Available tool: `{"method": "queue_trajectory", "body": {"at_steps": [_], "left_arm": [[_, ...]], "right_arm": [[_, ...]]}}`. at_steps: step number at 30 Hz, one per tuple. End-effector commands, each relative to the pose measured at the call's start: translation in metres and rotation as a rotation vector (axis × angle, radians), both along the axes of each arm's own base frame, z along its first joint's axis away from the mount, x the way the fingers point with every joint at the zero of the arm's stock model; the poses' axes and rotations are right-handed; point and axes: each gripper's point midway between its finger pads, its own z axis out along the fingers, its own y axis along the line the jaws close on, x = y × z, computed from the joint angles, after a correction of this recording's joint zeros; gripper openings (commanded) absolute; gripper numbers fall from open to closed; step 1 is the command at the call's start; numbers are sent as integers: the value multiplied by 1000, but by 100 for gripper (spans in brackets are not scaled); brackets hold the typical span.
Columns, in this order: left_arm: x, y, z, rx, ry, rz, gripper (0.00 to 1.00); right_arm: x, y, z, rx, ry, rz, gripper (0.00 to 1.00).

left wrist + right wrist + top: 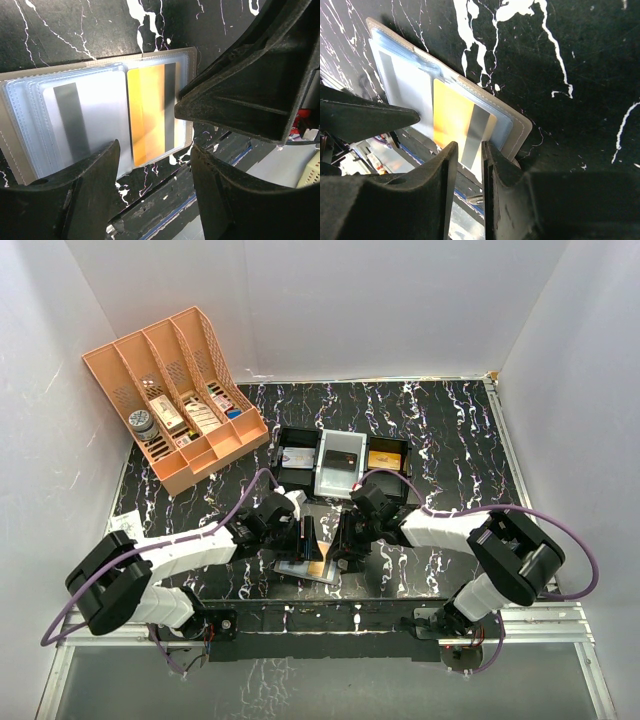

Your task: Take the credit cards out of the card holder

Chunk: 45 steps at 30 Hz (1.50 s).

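The card holder [300, 568] lies open on the table [450, 440] between the arms, the left pincer [155, 150] spread over it and the right pincer [470, 150] narrowed about the orange card [451, 117], grip uncertain; unpinned, the card holder could drag along with the card.
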Motion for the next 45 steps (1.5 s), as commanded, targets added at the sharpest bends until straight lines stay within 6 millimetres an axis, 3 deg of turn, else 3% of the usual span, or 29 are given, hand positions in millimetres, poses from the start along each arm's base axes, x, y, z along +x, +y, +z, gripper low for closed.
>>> {"method": "queue_trajectory", "body": {"at_steps": [1,12,22,30,38,45], "left_arm": [[1,-1,3,0,-2,-8,57],[-8,5,-25,61,79,-5,53],[-10,8,-26,35,93,53,47],[1,3,-4,2,53,90,33],[2,-6,1,-23,84,110,13],[9,9,5,57,57,158,3]], "right_arm": [[-2,-23,-30,-120,-5,-42,24],[-13,-29,-44,-108,18,-50,23],[-15,-30,-48,-101,29,-63,22],[-13,-33,-48,-125,22,-72,22],[-11,-32,-47,-131,20,-75,22],[-11,-37,-49,-163,15,-70,22]]}}
